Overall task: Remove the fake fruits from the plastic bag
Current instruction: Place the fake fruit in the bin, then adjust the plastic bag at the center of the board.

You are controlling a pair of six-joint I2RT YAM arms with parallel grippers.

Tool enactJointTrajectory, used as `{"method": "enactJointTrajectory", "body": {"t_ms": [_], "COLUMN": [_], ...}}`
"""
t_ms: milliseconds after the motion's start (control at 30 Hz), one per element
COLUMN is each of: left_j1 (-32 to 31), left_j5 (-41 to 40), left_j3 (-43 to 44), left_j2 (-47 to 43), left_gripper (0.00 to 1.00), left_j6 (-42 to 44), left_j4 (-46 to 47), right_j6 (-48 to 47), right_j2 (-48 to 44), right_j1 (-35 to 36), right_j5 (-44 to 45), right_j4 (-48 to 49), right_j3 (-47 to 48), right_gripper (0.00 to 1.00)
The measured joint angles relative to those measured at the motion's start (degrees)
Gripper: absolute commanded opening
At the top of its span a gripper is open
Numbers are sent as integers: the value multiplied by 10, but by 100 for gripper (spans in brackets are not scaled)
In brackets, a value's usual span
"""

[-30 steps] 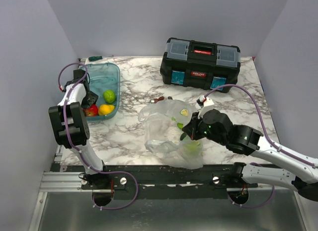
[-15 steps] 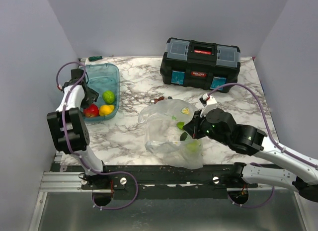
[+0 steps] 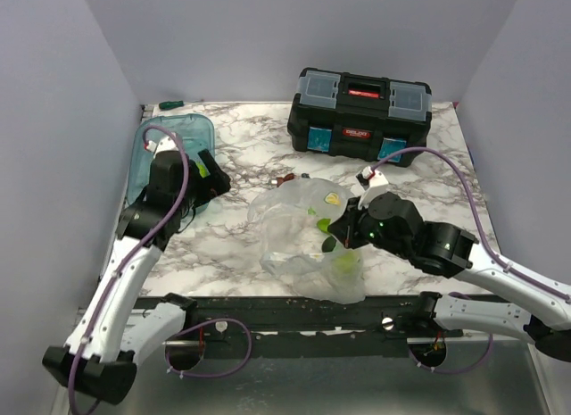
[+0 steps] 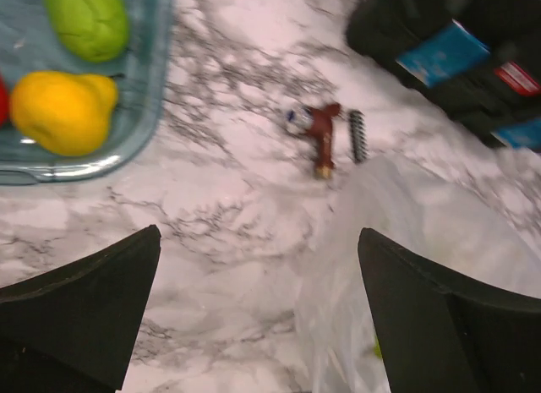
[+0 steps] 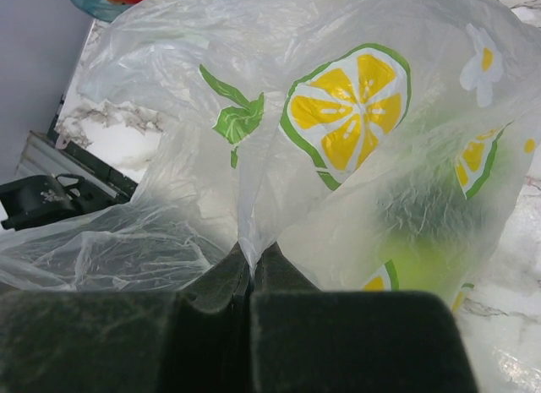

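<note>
The clear plastic bag (image 3: 299, 232), printed with lemon slices, lies crumpled at the front middle of the table. My right gripper (image 3: 343, 235) is shut on a fold of the bag (image 5: 251, 241) and holds it up. A lime-green fruit (image 5: 414, 258) shows blurred through the film, also in the top view (image 3: 346, 263). My left gripper (image 3: 212, 178) is open and empty, over the right rim of the teal tub (image 3: 165, 138). The tub (image 4: 127, 161) holds a lime-green fruit (image 4: 89, 19), a yellow fruit (image 4: 63, 110) and a red one at the frame's edge.
A black toolbox (image 3: 361, 107) stands at the back, right of centre. Small brown and black hardware bits (image 4: 325, 138) lie on the marble between the tub and the bag. A green-handled tool (image 3: 169, 103) lies at the back left corner.
My left arm has swung out of the tub, upward and rightward, and its gripper now hangs over the tub's right rim. My right gripper keeps its hold on the bag, barely shifted.
</note>
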Motion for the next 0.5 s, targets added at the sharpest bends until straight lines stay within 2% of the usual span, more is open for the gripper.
{"method": "enactJointTrajectory", "body": {"t_ms": [133,300,367,500], "left_j1": [-28,-44,-60,-123], "left_j5": [127,402,491,560], "left_j3": [-63,-195,-223,-217], "left_j2": [-112,-241,-252,-229], "left_gripper": [88,82,79,79], "left_j6": [45,69,67,91], "left_j4": [39,183,229,256], "right_j6": [0,-4,-5,-5], "right_j2": [4,7,10,12], "right_j1": [0,0,0,0], "right_j5": [0,0,-1,-2], "right_j4": [0,0,0,0], "right_j3": [1,1,1,1], "right_gripper": [1,1,1,1]}}
